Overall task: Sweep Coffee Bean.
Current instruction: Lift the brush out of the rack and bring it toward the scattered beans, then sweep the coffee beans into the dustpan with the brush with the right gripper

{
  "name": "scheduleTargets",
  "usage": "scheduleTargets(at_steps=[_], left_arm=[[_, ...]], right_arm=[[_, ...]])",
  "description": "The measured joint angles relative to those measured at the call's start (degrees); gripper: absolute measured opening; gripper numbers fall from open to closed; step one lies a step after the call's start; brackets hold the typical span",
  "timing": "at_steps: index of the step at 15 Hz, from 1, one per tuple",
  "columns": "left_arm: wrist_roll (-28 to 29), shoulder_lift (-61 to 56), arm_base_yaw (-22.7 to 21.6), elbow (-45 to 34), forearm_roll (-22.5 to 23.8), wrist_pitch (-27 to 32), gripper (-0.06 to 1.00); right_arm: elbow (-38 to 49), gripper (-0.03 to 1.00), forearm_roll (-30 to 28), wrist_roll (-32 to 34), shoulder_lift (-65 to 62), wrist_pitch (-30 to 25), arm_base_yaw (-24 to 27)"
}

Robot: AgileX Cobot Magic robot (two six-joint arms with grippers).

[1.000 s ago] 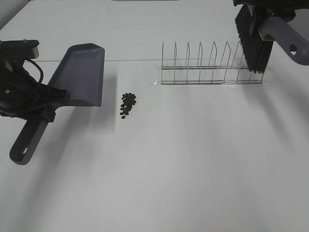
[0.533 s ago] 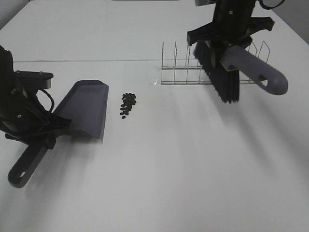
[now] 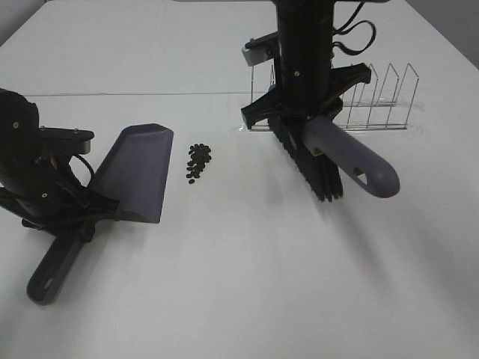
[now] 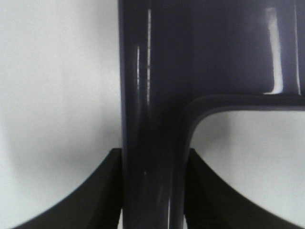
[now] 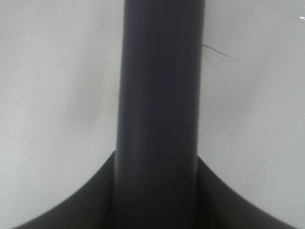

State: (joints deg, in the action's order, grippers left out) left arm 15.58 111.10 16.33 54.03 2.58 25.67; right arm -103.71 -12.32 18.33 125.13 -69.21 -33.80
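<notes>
The coffee beans [image 3: 198, 161] lie in a loose dark cluster on the white table. A grey-purple dustpan [image 3: 138, 173] rests just left of them, its blade edge facing the beans. My left gripper [image 3: 66, 217] is shut on the dustpan's handle [image 4: 152, 143]. My right gripper [image 3: 303, 120] is shut on the grey handle [image 5: 159, 105] of a brush [image 3: 352, 161]. Its black bristles [image 3: 310, 170] hang right of the beans, well apart from them.
A wire dish rack [image 3: 374, 101] stands behind the right arm at the back of the table [image 3: 239, 284]. The beans sit between dustpan and brush.
The right arm has carried the brush left and forward, away from the rack toward the beans. The dustpan has come down and shifted slightly forward, resting beside the beans.
</notes>
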Motion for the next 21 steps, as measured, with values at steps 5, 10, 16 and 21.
scheduleTargets(at_steps=[5, 10, 16, 21], left_arm=[[-0.17, 0.06, 0.0, 0.0, -0.8, -0.11, 0.35], [-0.17, 0.06, 0.0, 0.0, -1.09, -0.11, 0.36], [-0.34, 0.06, 0.0, 0.0, -1.43, -0.34, 0.36], [-0.4, 0.06, 0.0, 0.0, -1.55, -0.4, 0.36]], right_arm=[[-3.21, 0.34, 2.46, -1.2, 6.93, 4.81, -0.74], [-13.12, 0.34, 11.17, -4.7, 13.01, 2.69, -0.74], [-23.66, 0.34, 14.84, -6.19, 19.37, 0.4, -3.5], [-28.59, 0.34, 27.22, -8.42, 21.66, 2.23, -5.33]])
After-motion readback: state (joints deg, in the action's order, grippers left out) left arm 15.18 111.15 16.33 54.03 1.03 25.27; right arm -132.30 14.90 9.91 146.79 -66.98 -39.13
